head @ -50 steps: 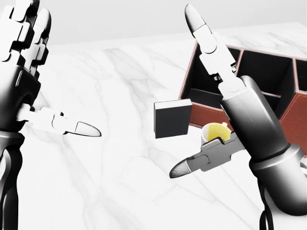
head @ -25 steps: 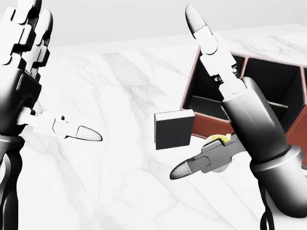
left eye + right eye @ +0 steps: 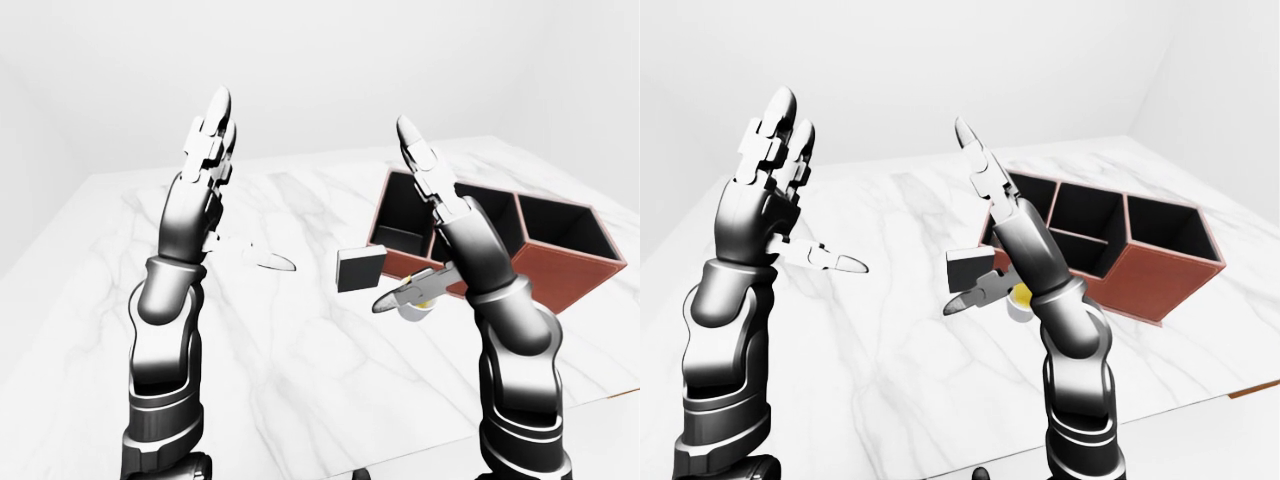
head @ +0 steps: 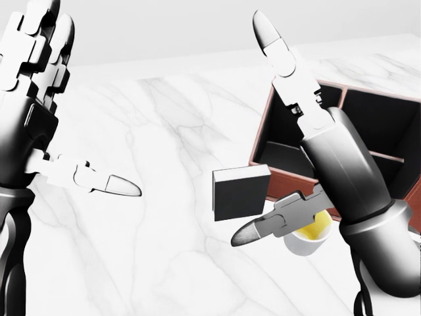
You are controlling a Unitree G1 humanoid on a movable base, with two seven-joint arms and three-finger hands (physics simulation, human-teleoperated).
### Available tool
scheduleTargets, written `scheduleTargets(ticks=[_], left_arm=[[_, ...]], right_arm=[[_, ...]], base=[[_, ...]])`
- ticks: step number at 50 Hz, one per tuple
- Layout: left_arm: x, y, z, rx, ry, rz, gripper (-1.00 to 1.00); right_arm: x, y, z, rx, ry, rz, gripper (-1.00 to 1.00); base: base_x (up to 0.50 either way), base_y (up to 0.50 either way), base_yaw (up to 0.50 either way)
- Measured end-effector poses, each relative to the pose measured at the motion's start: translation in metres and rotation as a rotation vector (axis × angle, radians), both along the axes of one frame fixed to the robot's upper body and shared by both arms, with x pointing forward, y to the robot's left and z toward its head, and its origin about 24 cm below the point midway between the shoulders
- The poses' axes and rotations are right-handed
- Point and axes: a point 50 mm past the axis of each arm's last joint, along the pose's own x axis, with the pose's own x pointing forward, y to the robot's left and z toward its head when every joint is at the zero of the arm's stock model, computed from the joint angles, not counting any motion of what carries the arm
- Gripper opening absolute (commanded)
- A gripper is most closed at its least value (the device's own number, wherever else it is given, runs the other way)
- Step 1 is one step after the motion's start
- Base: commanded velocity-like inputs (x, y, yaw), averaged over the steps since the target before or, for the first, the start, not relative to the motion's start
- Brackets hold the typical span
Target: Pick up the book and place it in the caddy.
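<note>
White marble tabletop [image 4: 171,131] is bearing book [image 4: 240,192] beside brown caddy [image 3: 545,270]; left hand [image 4: 39,85] and right hand [image 4: 302,151] are hovering splayed, gripping nothing.

My right forearm covers part of the caddy [image 4: 289,131] in the head view, and that view's right edge, at 3 o'clock, cuts the caddy's far compartments. My right robot hand [image 4: 276,131] hides part of the cup [image 4: 308,237]; its rim, yellow inside and white outside show. My left robot hand [image 4: 46,99] is cropped at 10 o'clock. Book [image 4: 241,192]: cover markings can't be told.
</note>
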Motion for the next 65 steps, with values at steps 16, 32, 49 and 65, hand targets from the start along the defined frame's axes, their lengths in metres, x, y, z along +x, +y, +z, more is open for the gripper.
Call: scheduleTargets(ticks=[16,32,49,65], left_arm=[[-0.002,0.000,0.000,-0.001,-0.006,-0.003,1.00],[-0.006,0.002,0.003,-0.004,-0.021,-0.004,1.00],[-0.011,0.005,0.007,-0.009,-0.046,-0.007,1.00],[-0.014,0.006,0.009,-0.013,-0.058,-0.010,1.00]], right_arm=[[0.004,0.001,-0.005,-0.007,0.019,-0.026,1.00],[0.035,0.011,-0.015,-0.144,0.093,-0.080,1.00],[0.085,0.009,-0.044,-0.279,0.252,-0.227,1.00],[0.107,0.009,-0.072,-0.397,0.364,-0.307,1.00]], base=[[0.00,0.00,0.00],[0.00,0.00,0.00],[0.00,0.00,0.00],[0.00,0.00,0.00]])
